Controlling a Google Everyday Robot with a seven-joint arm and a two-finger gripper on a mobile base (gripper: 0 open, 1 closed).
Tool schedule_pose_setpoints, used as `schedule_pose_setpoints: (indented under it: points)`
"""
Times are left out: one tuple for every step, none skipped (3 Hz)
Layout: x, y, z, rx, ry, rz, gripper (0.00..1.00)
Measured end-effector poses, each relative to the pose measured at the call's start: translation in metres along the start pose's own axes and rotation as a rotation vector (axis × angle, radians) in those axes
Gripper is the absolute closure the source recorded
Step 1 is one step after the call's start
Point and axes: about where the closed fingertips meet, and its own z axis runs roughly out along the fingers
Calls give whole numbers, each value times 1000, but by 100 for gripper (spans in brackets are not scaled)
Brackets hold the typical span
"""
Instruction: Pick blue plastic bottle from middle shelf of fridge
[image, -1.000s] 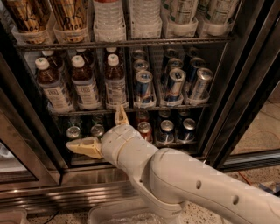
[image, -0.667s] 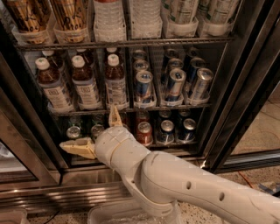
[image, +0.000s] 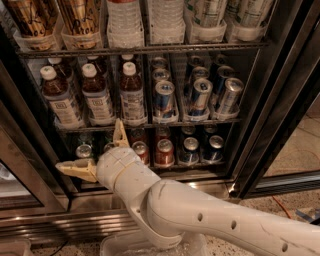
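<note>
Three small bottles with white caps, dark liquid and white labels stand at the left of the middle shelf (image: 150, 123) of the fridge (image: 280, 100). The one with bluish print is the rightmost of them. Blue-and-silver cans (image: 164, 100) stand to its right. My gripper (image: 97, 150) is open and empty in front of the bottom shelf. One tan finger (image: 120, 134) points up just below the middle shelf's front edge, under the gap just left of the bottle with bluish print. The other finger (image: 75, 169) points left.
The top shelf holds tall brown drinks (image: 80, 20) and clear ribbed bottles (image: 122, 20). The bottom shelf holds short cans (image: 164, 152), partly hidden by my white arm (image: 210, 220). The black door frame (image: 22, 150) stands at left. An orange cable (image: 287, 212) lies on the floor at right.
The gripper has shifted left and slightly down in front of the bottom shelf. Its fingers have stayed spread. The bottles and cans have not moved.
</note>
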Motion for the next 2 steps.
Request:
schedule_pose_setpoints:
  points:
    - [1,3,6,-8,-3,-21,0]
    - [1,8,18,-4,-15,-59,0]
